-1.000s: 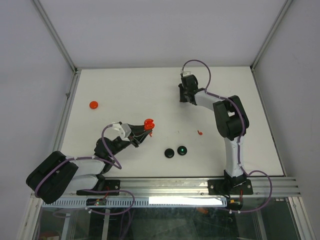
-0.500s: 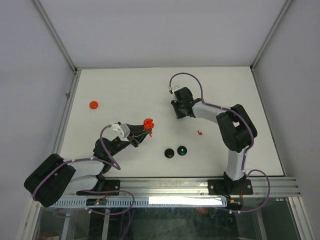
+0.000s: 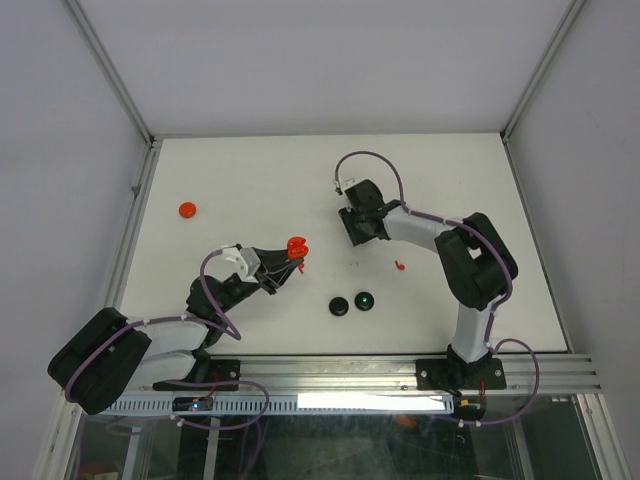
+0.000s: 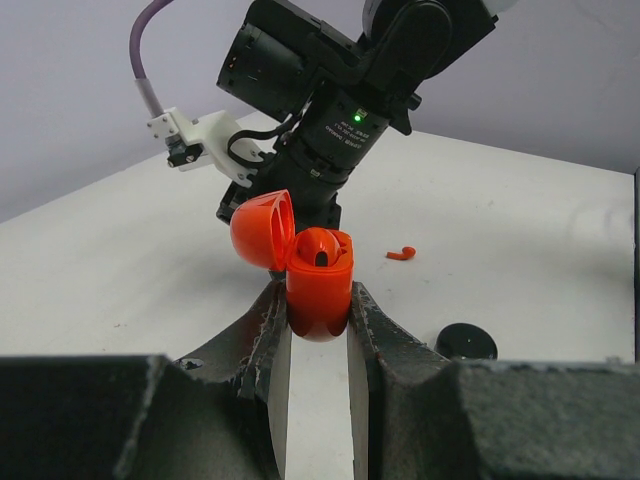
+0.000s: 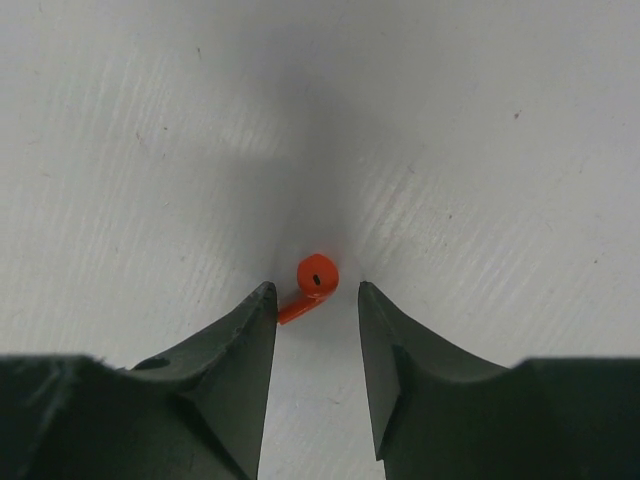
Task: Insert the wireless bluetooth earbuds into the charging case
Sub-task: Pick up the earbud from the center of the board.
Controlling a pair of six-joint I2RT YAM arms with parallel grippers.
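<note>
Top external view: two robot arms reach over a white table [image 3: 250, 180]. The left gripper [image 3: 288, 258] is clamped around a red charging case [image 3: 296, 246], held upright above the table with its hinged lid flipped open. The right gripper [image 3: 357, 230] points down at the table just beyond the case. A loose red earbud [image 3: 400, 265] lies on the table well to the right of the case. Two black discs [image 3: 340, 306], one showing a green light, sit near the front edge, and a red disc [image 3: 187, 210] lies far left.

Right wrist view: the jaws stand slightly apart, straddling a second red earbud [image 5: 312, 286] on the table. Its stem ends at the left finger; a firm pinch cannot be confirmed.

Left wrist view: the open case shows a dark slot inside. Whether an earbud is already seated there cannot be made out.

Judged progress: the case is open and presented, but at least two red earbuds remain outside it, so insertion is mostly still ahead.
</note>
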